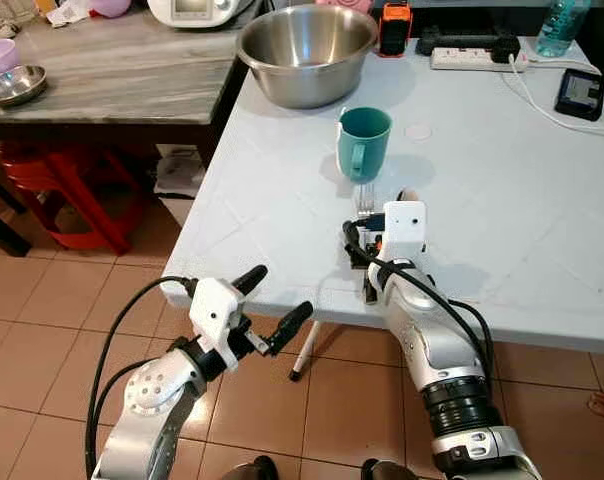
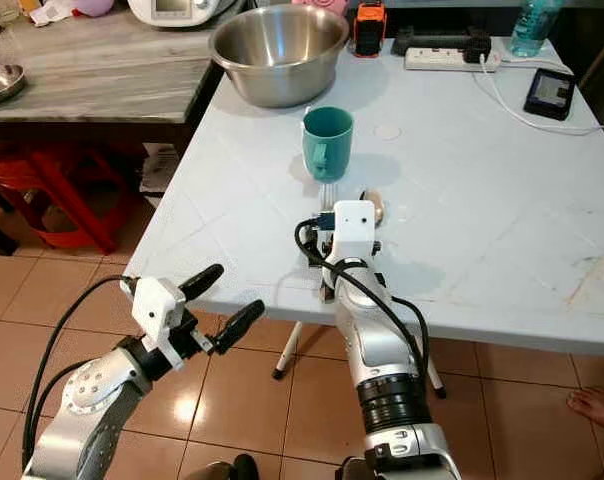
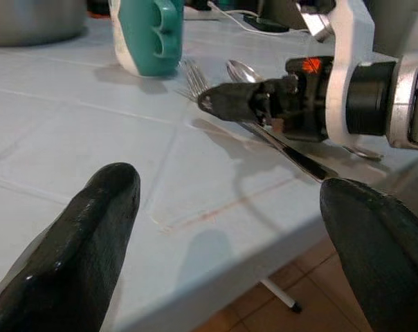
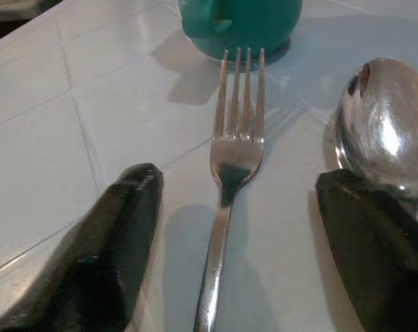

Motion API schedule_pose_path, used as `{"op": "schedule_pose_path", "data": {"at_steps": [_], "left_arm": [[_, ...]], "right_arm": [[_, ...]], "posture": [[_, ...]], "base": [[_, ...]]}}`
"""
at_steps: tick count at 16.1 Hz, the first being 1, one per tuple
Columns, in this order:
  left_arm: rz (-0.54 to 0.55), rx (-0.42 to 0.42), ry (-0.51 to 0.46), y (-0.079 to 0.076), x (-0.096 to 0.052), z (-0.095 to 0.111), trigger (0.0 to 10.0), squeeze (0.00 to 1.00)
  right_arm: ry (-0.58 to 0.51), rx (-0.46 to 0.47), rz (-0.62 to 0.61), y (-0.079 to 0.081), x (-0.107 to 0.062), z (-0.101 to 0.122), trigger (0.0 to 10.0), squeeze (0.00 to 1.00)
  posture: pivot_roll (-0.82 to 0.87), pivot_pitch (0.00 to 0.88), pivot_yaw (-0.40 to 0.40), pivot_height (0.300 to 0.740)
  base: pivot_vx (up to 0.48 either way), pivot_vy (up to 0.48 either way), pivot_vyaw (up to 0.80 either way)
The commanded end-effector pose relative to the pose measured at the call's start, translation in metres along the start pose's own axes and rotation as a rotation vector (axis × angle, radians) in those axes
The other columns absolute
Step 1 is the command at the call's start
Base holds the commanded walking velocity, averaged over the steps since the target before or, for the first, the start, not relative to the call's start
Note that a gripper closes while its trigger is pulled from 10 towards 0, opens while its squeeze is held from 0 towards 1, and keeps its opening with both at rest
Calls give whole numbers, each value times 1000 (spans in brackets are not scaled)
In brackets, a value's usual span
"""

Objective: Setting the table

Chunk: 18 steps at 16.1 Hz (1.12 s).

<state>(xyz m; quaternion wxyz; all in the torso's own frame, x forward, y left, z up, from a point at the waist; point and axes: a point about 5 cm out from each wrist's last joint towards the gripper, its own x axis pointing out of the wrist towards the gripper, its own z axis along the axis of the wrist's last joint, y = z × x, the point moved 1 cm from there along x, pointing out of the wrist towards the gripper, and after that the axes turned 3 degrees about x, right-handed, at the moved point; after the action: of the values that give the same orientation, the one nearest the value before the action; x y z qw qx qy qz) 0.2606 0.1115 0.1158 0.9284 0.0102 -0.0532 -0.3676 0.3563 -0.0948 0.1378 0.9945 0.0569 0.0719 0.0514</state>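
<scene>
Pale blue-white bench seen from above, its near edge toward the camera. Teal mug upright near the middle of the bench, handle toward the near edge. Just in front of the mug, a metal fork lying flat, tines pointing at the mug base and almost reaching it. Beside the fork, a metal spoon lying flat, bowl up, close to the fork but apart from it.

Right gripper low over the near part of the bench, fingers spread wide, one on each side of the fork handle, not closed on it; the far finger next to the spoon bowl. Whether the fingers touch the bench surface cannot be told.

Left gripper in the air off the bench's near edge, above the tiled floor, fingers apart and holding nothing, pointed toward the right gripper.

Further back on the bench: a large steel bowl, a white power strip, a plastic bottle. To the left, a second grey bench with a small metal dish, red stools beneath.
</scene>
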Motion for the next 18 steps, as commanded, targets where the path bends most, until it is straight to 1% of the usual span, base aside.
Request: {"op": "schedule_pose_path", "data": {"at_steps": [1,6,10,15,18], "left_arm": [[3,11,13,1,0,-2,10000,0],[16,5,12,0,6,-9,10000,0],[11,0,15,-2,5,-13,10000,0],[8,8,6,-1,5,-12,10000,0],[2,12,9,-1,7,-13,10000,0]], "right_arm": [[22,19,4,2,1,-3,0,0],[43,22,11,2,2,-9,0,0],[71,16,44,3,5,-11,0,0],[104,-3,73,10,5,-16,0,0],[106,-3,72,8,5,-17,0,0]], "posture": [[-110,183,84,740],[-119,179,82,740],[-114,178,80,740],[-111,178,78,740],[-115,180,81,740]], "base": [[0,0,0],[0,0,0],[0,0,0],[0,0,0],[0,0,0]]}}
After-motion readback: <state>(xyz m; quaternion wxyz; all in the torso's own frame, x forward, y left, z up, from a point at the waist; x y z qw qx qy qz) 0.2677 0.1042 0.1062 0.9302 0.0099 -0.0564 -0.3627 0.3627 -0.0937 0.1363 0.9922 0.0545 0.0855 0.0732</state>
